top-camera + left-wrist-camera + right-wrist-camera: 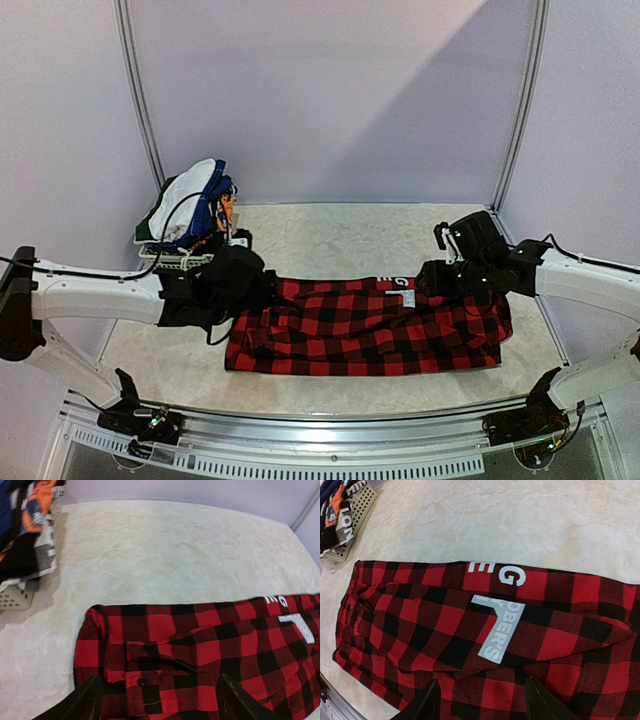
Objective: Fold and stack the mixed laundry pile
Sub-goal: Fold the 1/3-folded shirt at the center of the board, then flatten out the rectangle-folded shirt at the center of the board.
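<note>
The red-and-black plaid shirt (365, 328) with white block lettering lies folded in a long flat band across the middle of the table. My left gripper (248, 290) hovers over its left end; in the left wrist view (157, 702) its jaws are spread wide over the cuff and button, holding nothing. My right gripper (440, 280) hovers over the shirt's right part; in the right wrist view (482, 705) its jaws are spread wide above the plaid, below the white lettering (497, 630). The rest of the pile (190, 210), white, blue and orange cloth, sits heaped at the back left.
A small white lattice basket (180, 258) holds the heaped clothes at the back left; it also shows in the left wrist view (15, 597) and the right wrist view (352, 515). Metal frame posts (140, 100) and purple walls enclose the table.
</note>
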